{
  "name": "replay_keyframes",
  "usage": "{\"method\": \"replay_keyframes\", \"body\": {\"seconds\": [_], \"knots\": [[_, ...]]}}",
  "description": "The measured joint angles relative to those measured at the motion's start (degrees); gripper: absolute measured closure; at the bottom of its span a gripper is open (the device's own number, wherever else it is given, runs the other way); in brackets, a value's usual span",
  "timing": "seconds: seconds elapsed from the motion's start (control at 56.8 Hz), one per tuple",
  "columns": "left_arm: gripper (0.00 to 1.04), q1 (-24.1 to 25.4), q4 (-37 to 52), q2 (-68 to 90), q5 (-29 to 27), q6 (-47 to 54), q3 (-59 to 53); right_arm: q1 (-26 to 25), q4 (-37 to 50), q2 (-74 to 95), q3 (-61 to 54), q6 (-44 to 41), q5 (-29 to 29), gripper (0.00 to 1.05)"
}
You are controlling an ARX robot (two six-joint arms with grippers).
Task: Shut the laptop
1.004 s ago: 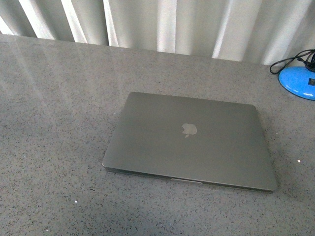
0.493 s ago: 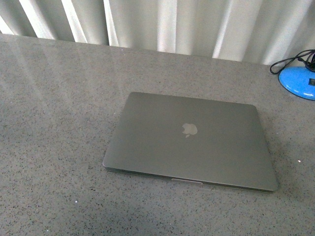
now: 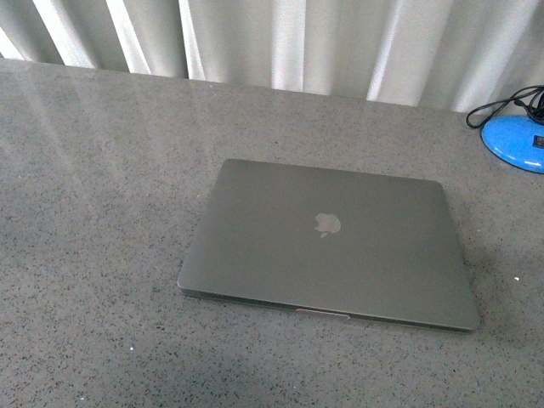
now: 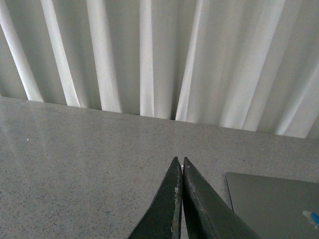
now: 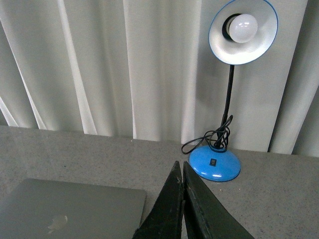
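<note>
Front view shows the slim grey metal laptop (image 3: pixel 327 242) lying flat on the speckled grey stone tabletop (image 3: pixel 93 212), its lid fully down with the pale apple logo (image 3: pixel 326 223) facing up, and neither arm in sight. Pleated white curtains (image 3: pixel 280 42) hang behind the far edge of the table, and the round blue lamp base (image 3: pixel 513 142) with a black cord sits near the far right corner, well apart from the laptop. From the left wrist view, the left gripper (image 4: pixel 181 172) has its two dark fingers pressed together with nothing between them; a corner of the closed laptop (image 4: pixel 271 206) lies just beside it, not touching, on the side toward the robot's right. From the right wrist view, the right gripper (image 5: pixel 182 174) likewise has its dark fingers closed tip to tip and empty; the laptop (image 5: pixel 65 209) lies near it on one side, and the blue desk lamp (image 5: pixel 227 94) with a white bulb stands beyond the fingertips against the curtains.
</note>
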Motion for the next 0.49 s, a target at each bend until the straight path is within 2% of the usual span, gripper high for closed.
{"method": "replay_keyframes", "body": {"seconds": [0.176, 0.264, 0.387, 0.493], "knots": [[1.01, 0.00, -3.08, -3.06, 0.00, 0.00, 0.00, 0.00, -2.82, -2.78, 0.00, 0.00, 0.00, 1.04], [1.01, 0.00, -4.42, -4.44, 0.02, 0.00, 0.00, 0.00, -11.45, -9.42, 0.00, 0.04, 0.00, 1.04], [1.01, 0.00, -5.92, -5.86, 0.02, 0.00, 0.00, 0.00, -12.11, -11.89, 0.02, 0.04, 0.02, 1.04], [1.01, 0.00, -15.15, -13.18, 0.02, 0.00, 0.02, 0.00, -12.24, -11.89, 0.00, 0.04, 0.07, 1.04]]}}
